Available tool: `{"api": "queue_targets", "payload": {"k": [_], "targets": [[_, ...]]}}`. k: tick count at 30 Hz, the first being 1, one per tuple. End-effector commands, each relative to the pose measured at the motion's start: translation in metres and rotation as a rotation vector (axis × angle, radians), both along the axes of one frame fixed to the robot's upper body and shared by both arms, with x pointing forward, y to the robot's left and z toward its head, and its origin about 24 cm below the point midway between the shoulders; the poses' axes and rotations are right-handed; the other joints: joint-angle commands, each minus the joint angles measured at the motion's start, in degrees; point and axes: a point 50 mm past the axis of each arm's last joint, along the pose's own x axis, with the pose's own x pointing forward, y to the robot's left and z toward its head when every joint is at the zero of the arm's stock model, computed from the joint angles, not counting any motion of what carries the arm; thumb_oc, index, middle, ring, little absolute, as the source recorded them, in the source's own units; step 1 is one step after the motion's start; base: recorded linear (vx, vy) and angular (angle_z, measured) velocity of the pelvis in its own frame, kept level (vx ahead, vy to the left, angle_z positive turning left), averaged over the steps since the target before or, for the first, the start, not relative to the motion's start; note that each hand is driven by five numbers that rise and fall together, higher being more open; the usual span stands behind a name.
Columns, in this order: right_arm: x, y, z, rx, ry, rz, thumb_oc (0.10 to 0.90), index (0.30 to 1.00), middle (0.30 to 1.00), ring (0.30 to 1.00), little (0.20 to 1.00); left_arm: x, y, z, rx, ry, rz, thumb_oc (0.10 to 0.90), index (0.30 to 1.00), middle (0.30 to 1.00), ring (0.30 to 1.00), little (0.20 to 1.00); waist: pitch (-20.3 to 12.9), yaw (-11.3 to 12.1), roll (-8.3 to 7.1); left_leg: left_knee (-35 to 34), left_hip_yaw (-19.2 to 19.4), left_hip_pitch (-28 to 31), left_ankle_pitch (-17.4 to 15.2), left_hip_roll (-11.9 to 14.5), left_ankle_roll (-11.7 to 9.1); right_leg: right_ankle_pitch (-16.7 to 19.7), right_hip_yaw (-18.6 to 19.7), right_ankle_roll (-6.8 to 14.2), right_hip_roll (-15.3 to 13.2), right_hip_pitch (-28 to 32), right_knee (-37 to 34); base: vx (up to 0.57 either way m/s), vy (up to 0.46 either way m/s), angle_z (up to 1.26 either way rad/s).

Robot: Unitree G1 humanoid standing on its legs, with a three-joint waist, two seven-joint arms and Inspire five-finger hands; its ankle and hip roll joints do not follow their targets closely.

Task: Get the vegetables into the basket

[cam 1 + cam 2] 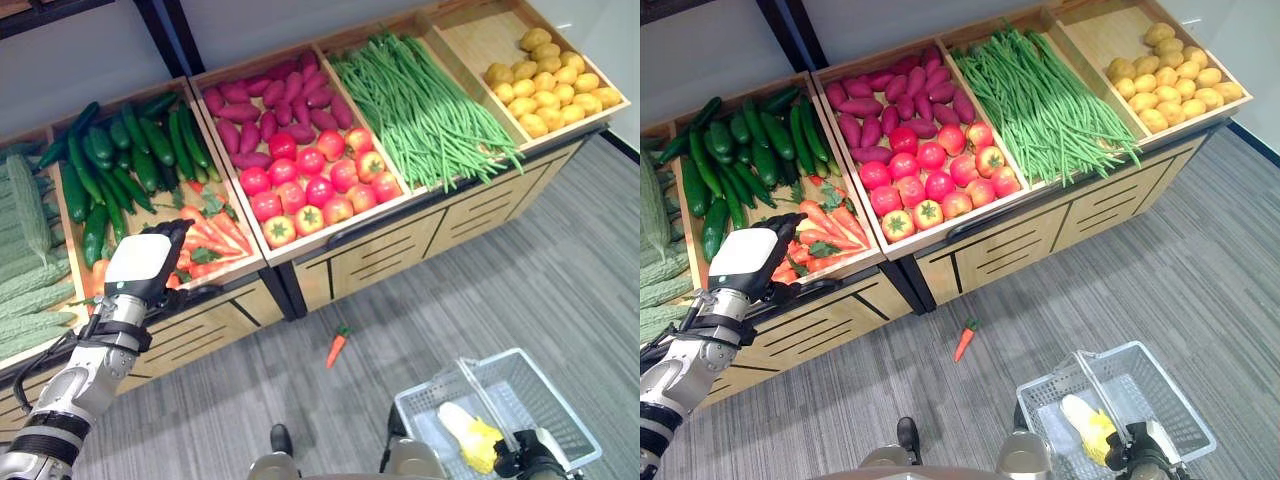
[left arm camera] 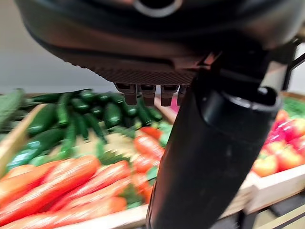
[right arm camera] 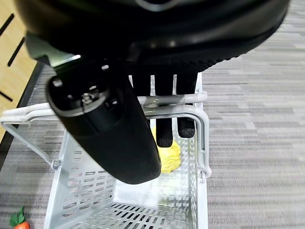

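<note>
Hovering at the left of the frame, the left hand is hanging just above the pile of orange carrots in the wooden display crate, its fingers pointing out relaxed and holding nothing. At the lower right, the right hand is curling its fingers round the handle of the light grey plastic basket, which is carrying a yellow and white vegetable. One loose orange carrot is lying on the grey floor mid-frame, apart from the basket.
</note>
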Motion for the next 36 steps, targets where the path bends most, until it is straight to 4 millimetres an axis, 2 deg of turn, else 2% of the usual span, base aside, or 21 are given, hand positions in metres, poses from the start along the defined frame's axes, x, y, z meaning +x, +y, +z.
{"api": "queue_targets", "payload": {"k": [1, 7, 9, 10, 13, 20, 30, 31, 32, 33, 34, 36], "targets": [[0.017, -0.003, 0.006, -0.057, -0.031, 0.070, 0.400, 0.300, 0.300, 0.300, 0.300, 0.021, 0.023, 0.081, 0.087, -0.363, 0.078, 0.900, 1.000, 1.000, 1.000, 1.000, -0.8, -1.1, -4.80, 0.0, -1.0, -2.2, -1.7, -1.3, -0.9, -3.2, 1.6, 4.3, -2.7, 1.7, -0.1, -0.03, 0.021, 0.05], [0.027, -0.001, 0.008, -0.062, -0.043, 0.106, 0.400, 0.300, 0.300, 0.300, 0.300, 0.033, 0.029, 0.095, 0.136, -0.394, 0.112, 0.900, 1.000, 1.000, 1.000, 1.000, -0.3, -1.4, -5.30, 0.0, -1.1, -3.4, -1.2, -1.1, -1.0, -2.8, 1.5, 4.4, -2.7, 0.7, -0.1, -0.01, 0.006, 0.01], [0.030, 0.000, 0.009, -0.066, -0.046, 0.117, 0.400, 0.300, 0.300, 0.300, 0.300, 0.036, 0.034, 0.096, 0.148, -0.394, 0.142, 0.900, 1.000, 1.000, 1.000, 1.000, -0.2, -1.6, -5.48, 0.0, -0.8, -3.5, -1.1, -1.0, -1.0, -2.6, 1.8, 4.5, -2.7, 0.4, -0.1, 0.00, 0.000, 0.00], [0.033, -0.001, 0.010, -0.072, -0.047, 0.132, 0.400, 0.300, 0.300, 0.300, 0.300, 0.038, 0.046, 0.099, 0.162, -0.387, 0.200, 0.900, 1.000, 1.000, 1.000, 1.000, -0.1, -2.1, -5.47, 0.0, -0.5, -3.6, -1.1, -1.1, -1.0, -2.4, 2.1, 4.6, -2.7, 0.0, -0.1, 0.00, 0.000, 0.00], [0.037, 0.001, 0.011, -0.074, -0.053, 0.148, 0.400, 0.300, 0.300, 0.300, 0.300, 0.045, 0.051, 0.101, 0.186, -0.368, 0.230, 0.900, 1.000, 1.000, 1.000, 1.000, 0.2, -2.6, -5.68, 0.0, 0.1, -3.5, -1.2, -1.1, -0.9, -2.1, 2.8, 4.7, -2.6, -0.6, 0.0, 0.01, 0.032, -0.08], [0.039, 0.000, 0.012, -0.078, -0.058, 0.144, 0.400, 0.300, 0.300, 0.300, 0.300, 0.052, 0.053, 0.106, 0.275, -0.321, 0.222, 0.900, 1.000, 1.000, 1.000, 1.000, 0.9, -3.0, -5.84, 0.0, 0.6, -4.0, -1.1, -1.3, -0.7, -1.9, 3.7, 5.0, -2.7, -1.7, 0.2, 0.01, 0.023, -0.09], [0.050, 0.003, 0.015, -0.075, -0.093, 0.151, 0.400, 0.300, 0.300, 0.300, 0.300, 0.056, 0.049, 0.100, 0.327, -0.261, 0.189, 0.900, 1.000, 1.000, 1.000, 1.000, 1.8, -2.8, -5.91, 0.0, 1.1, -4.3, -1.3, -1.7, -0.4, -1.8, 4.5, 5.2, -2.9, -2.8, 0.3, 0.02, 0.017, -0.04], [0.052, 0.003, 0.015, -0.075, -0.100, 0.150, 0.400, 0.300, 0.300, 0.300, 0.300, 0.056, 0.049, 0.097, 0.334, -0.249, 0.187, 0.841, 0.918, 0.918, 0.918, 0.918, 1.9, -2.9, -5.96, 0.0, 1.1, -4.4, -1.4, -1.8, -0.4, -1.7, 4.7, 5.2, -3.0, -2.9, 0.3, 0.00, 0.000, 0.00], [0.052, 0.002, 0.016, -0.077, -0.099, 0.151, 0.400, 0.300, 0.300, 0.300, 0.300, 0.056, 0.049, 0.096, 0.339, -0.235, 0.181, 0.706, 0.728, 0.728, 0.728, 0.728, 1.9, -2.9, -5.92, 0.0, 1.2, -4.4, -1.4, -1.8, -0.4, -1.7, 4.6, 5.3, -3.0, -2.9, 0.3, 0.03, 0.020, -0.01], [0.053, 0.002, 0.016, -0.077, -0.100, 0.151, 0.400, 0.300, 0.300, 0.300, 0.300, 0.056, 0.050, 0.095, 0.340, -0.229, 0.181, 0.504, 0.445, 0.445, 0.445, 0.445, 2.0, -2.9, -5.90, 0.0, 1.2, -4.4, -1.4, -1.9, -0.3, -1.7, 4.7, 5.3, -3.0, -2.9, 0.3, 0.00, 0.000, 0.00], [0.053, 0.002, 0.016, -0.078, -0.101, 0.154, 0.400, 0.300, 0.300, 0.300, 0.300, 0.055, 0.050, 0.094, 0.346, -0.217, 0.178, 0.400, 0.300, 0.300, 0.300, 0.300, 2.0, -2.9, -5.85, 0.0, 1.2, -4.4, -1.4, -1.9, -0.3, -1.7, 4.7, 5.3, -3.0, -3.0, 0.3, 0.00, 0.000, 0.00], [0.054, 0.001, 0.017, -0.081, -0.100, 0.154, 0.400, 0.300, 0.300, 0.300, 0.300, 0.056, 0.048, 0.093, 0.358, -0.203, 0.160, 0.400, 0.300, 0.300, 0.300, 0.300, 2.2, -3.0, -5.73, 0.0, 1.2, -4.4, -1.5, -1.9, -0.2, -1.7, 4.8, 5.3, -3.1, -3.0, 0.3, 0.00, 0.000, 0.00]]}}
